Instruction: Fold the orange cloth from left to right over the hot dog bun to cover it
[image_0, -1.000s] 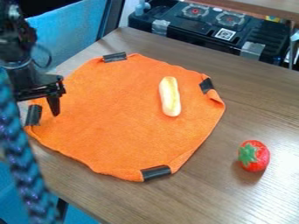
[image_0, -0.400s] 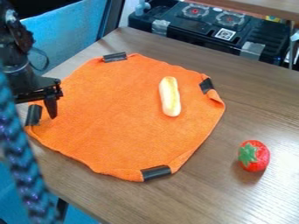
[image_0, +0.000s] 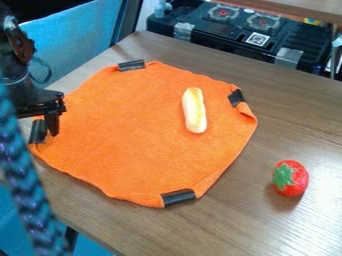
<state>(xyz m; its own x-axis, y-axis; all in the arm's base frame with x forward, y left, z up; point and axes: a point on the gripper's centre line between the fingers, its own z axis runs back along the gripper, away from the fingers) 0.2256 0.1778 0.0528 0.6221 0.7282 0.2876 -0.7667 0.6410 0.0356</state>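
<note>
Bystander items: strawberry on table, black unit behind, braid up front

Red strawberry (image_0: 298, 182) with green leaves (image_0: 283, 176) is sitting on the wood-grain table (image_0: 294, 125), right side, casting a shadow. Black unit (image_0: 200, 31) is standing beyond the far edge, two round burner shapes (image_0: 265, 21) showing on top, a black-and-white code square (image_0: 258, 39) lying near them. Tape pieces (image_0: 288, 57) are sticking to its front edge. Wooden board (image_0: 307, 9) is crossing top right. Blue fabric (image_0: 73, 35) is hanging upper left. Blue-and-dark braid (image_0: 30, 190) is running down the left foreground.
</note>
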